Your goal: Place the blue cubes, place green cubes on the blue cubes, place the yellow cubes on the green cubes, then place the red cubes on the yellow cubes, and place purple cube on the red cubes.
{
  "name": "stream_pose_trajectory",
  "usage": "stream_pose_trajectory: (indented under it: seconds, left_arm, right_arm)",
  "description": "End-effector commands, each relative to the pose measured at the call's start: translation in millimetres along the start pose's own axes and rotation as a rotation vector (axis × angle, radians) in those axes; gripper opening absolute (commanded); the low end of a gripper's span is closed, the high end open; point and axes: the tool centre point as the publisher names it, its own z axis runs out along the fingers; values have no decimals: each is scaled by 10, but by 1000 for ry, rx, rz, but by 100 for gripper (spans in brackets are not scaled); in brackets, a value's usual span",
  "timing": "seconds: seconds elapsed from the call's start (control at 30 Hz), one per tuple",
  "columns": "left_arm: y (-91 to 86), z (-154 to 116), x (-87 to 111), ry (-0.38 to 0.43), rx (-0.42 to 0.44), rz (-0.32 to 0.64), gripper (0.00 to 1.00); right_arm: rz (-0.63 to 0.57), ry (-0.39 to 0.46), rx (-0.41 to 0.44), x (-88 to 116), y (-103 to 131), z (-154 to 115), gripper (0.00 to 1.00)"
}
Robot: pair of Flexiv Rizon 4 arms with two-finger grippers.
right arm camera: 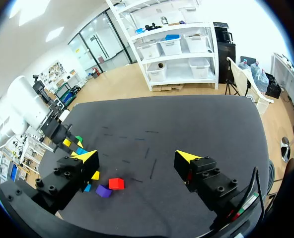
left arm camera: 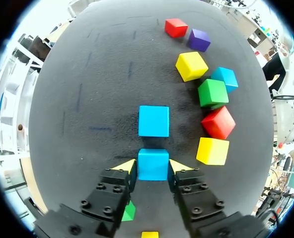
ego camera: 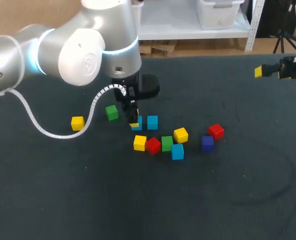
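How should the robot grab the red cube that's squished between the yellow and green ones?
Come straight down from above and pinch the red cube by its two free side faces, the ones not facing its neighbours. The yellow cube and green cube sit close against its other two sides, probably leaving no room there. It sits slightly turned, so twist to match.

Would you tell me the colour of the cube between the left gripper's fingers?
A blue cube; clearest in the left wrist view.

The dark table cover (ego camera: 228, 200) looks like matt, slightly fuzzy cloth. The light blue cube (left arm camera: 153, 159) and its coloured neighbours look smooth and evenly matt. The silver-white left arm shell (ego camera: 88, 50) is glossy; the black left gripper (left arm camera: 153, 167) looks matt, with bolted plates.
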Motion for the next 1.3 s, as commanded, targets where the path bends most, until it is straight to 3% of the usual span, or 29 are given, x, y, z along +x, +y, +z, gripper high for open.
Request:
stream_pose_trajectory:
  seconds: [0.03, 0.37, 0.4, 0.43, 0.5, 0.8, 0.93, 1.07, 1.13, 1.3]
  left_arm:
    - [29, 2, 2, 3, 4, 3, 37]
    - [26, 5, -13, -1, 10, 6, 41]
    - [21, 3, -17, -1, 18, 7, 51]
    - [18, 2, -20, -2, 17, 8, 79]
    - [1, -24, -23, -6, 19, 7, 100]
    - [-92, -300, 36, -38, -42, 54, 100]
    - [-132, -434, 101, -63, -68, 132, 100]
    - [-174, -548, 198, -110, -86, 220, 100]
    - [-198, -594, 259, -97, -83, 239, 100]
    - [-257, -679, 492, -128, -79, 210, 100]
  right_arm:
    - [1, -1, 4, 3, 9, -2, 100]
    - [1, -1, 4, 3, 9, -2, 100]
    - [1, -1, 4, 3, 9, -2, 100]
    - [1, -1, 4, 3, 9, -2, 100]
    - [1, -1, 4, 3, 9, -2, 100]
    - [1, -1, 4, 3, 9, -2, 100]
    - [1, -1, 4, 3, 9, -2, 100]
    - [1, -1, 4, 3, 9, -2, 100]
    - [1, -1, 4, 3, 9, -2, 100]
    - [1, -1, 4, 3, 9, -2, 100]
